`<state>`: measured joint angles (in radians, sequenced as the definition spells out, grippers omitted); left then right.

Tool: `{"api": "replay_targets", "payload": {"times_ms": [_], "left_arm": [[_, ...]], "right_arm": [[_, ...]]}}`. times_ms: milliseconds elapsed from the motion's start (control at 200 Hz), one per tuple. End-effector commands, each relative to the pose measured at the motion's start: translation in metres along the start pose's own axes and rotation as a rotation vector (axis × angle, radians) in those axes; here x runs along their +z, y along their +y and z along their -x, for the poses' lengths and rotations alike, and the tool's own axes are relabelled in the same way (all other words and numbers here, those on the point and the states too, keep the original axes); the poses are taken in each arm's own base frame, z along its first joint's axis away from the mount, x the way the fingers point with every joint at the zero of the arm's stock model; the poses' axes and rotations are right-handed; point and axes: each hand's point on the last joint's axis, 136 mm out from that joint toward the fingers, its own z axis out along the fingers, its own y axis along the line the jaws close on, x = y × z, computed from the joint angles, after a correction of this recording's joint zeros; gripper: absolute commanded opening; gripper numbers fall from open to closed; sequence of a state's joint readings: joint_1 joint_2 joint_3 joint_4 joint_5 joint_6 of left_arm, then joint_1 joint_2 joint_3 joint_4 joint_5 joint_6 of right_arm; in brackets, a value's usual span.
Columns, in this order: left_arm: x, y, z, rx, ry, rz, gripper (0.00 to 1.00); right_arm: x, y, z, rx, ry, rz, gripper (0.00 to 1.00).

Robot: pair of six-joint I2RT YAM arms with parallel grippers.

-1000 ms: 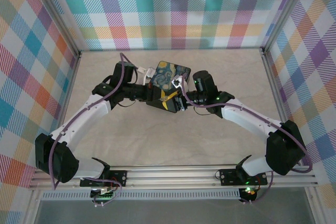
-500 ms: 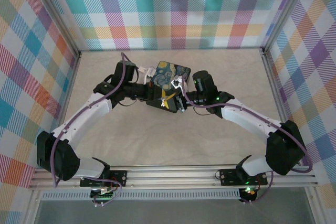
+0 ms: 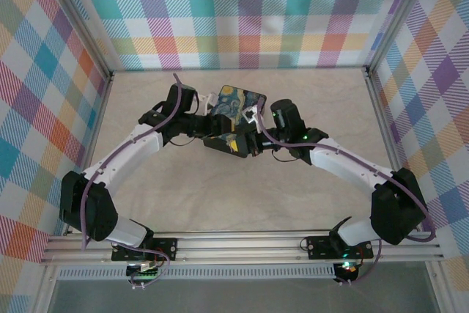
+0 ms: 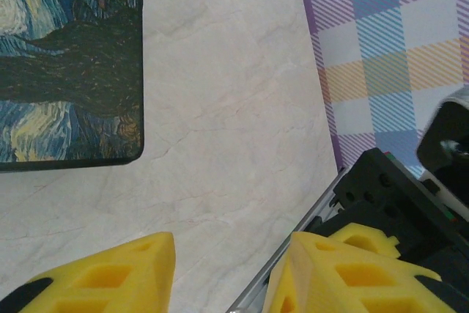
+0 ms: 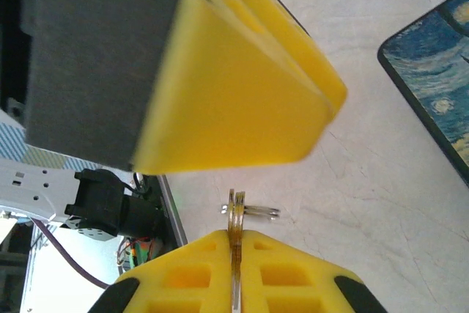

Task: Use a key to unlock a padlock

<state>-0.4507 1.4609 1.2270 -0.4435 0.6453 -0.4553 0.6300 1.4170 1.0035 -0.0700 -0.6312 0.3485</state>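
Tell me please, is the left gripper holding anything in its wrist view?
No, the left gripper stands open, and bare table shows between its fingers.

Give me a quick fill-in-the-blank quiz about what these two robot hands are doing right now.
1. The left gripper has its yellow fingers standing ____, with nothing between them.
2. The right gripper is pinched ____ on the thin key.
3. The starry-painting box lies flat on the ____.
Missing words: open; shut; table.
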Motion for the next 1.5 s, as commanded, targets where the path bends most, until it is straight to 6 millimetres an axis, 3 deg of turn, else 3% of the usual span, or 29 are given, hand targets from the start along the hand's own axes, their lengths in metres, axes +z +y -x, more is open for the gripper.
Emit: {"api": "replay_targets", "payload": {"times_ms": [0, 90, 190, 345, 440, 625, 1035, 1175, 1495], "left_arm": [[-0.004, -0.005, 0.011, 0.001, -0.03, 0.016, 0.51], [-0.005, 0.005, 0.012, -0.027, -0.04, 0.047, 0.6], [-0.007, 0.017, 0.009, -0.072, -0.044, 0.086, 0.62], [0.004, 0.026, -0.003, -0.221, -0.048, 0.036, 0.54], [0.016, 0.021, -0.005, -0.273, -0.085, -0.027, 0.49], [0.034, 0.006, -0.01, -0.369, -0.124, -0.145, 0.47], [0.021, 0.011, -0.012, -0.443, -0.218, -0.157, 0.35], [0.018, 0.004, -0.009, -0.464, -0.238, -0.206, 0.33], [0.035, -0.004, -0.012, -0.468, -0.213, -0.223, 0.33]], "right_arm": [[-0.001, -0.001, -0.005, 0.063, 0.014, 0.027, 0.08], [-0.001, -0.007, -0.004, 0.107, 0.007, 0.018, 0.08], [-0.004, -0.021, 0.0, 0.192, -0.024, -0.005, 0.08], [-0.01, -0.046, 0.008, 0.369, -0.083, -0.045, 0.08], [-0.011, -0.052, 0.012, 0.427, -0.108, -0.063, 0.08], [-0.013, -0.058, 0.022, 0.517, -0.16, -0.079, 0.08], [-0.011, -0.067, 0.019, 0.568, -0.164, -0.104, 0.09], [-0.01, -0.068, 0.019, 0.592, -0.175, -0.098, 0.09], [-0.009, -0.064, 0.025, 0.621, -0.192, -0.058, 0.09]]}}
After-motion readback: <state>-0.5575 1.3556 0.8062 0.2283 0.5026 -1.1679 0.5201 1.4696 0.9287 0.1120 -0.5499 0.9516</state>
